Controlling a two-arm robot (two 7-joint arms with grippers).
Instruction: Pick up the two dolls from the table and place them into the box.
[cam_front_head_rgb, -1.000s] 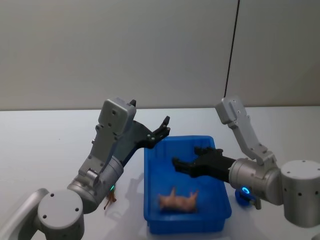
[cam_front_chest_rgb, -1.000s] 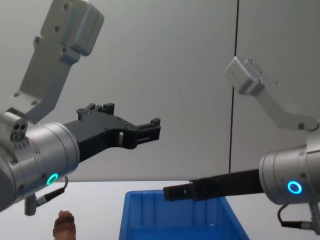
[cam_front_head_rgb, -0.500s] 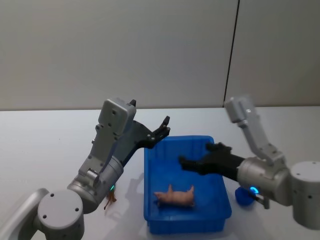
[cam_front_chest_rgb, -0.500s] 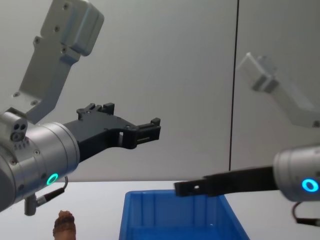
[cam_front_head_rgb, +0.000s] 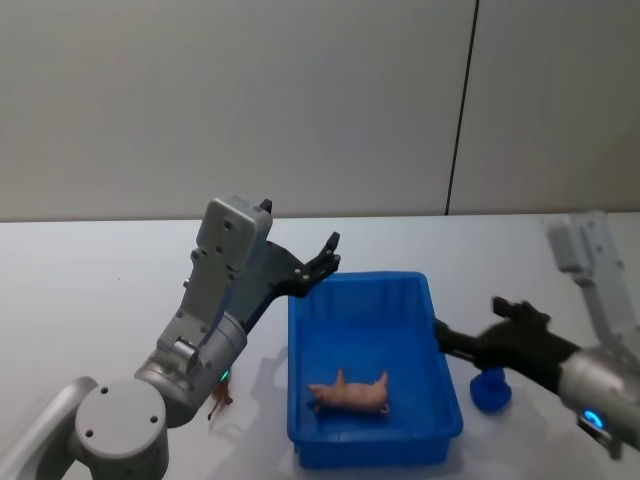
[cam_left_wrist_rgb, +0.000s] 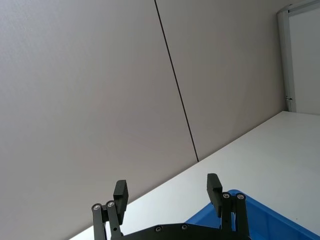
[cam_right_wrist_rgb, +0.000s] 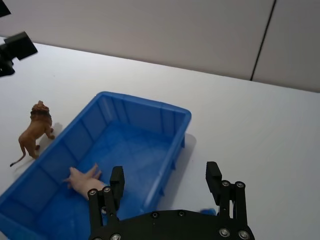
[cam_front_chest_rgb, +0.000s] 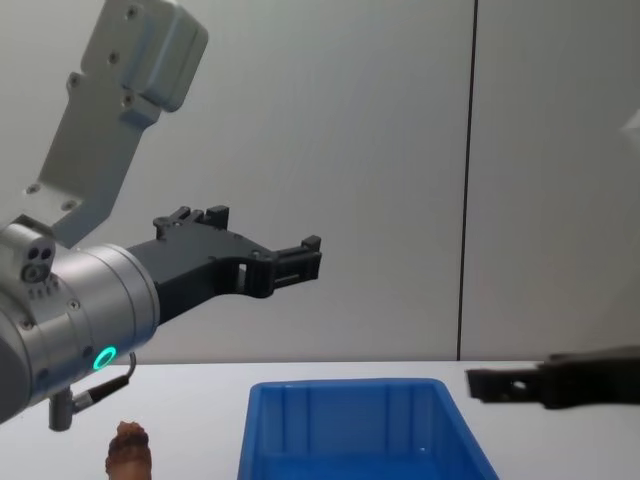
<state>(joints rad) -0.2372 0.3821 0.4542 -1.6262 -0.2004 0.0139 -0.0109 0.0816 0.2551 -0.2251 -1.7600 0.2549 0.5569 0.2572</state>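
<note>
Right gripper (cam_right_wrist_rgb: 165, 180): released, empty — has withdrawn from over the box (cam_front_head_rgb: 360, 280) to above the desk (cam_front_head_rgb: 100, 300), near the blue doll (cam_front_head_rgb: 490, 390).
Pig (cam_front_head_rgb: 350, 395): lies inside the box — first doll delivered.
Left gripper (cam_left_wrist_rgb: 167, 189): spread open, raised by the box.
</note>
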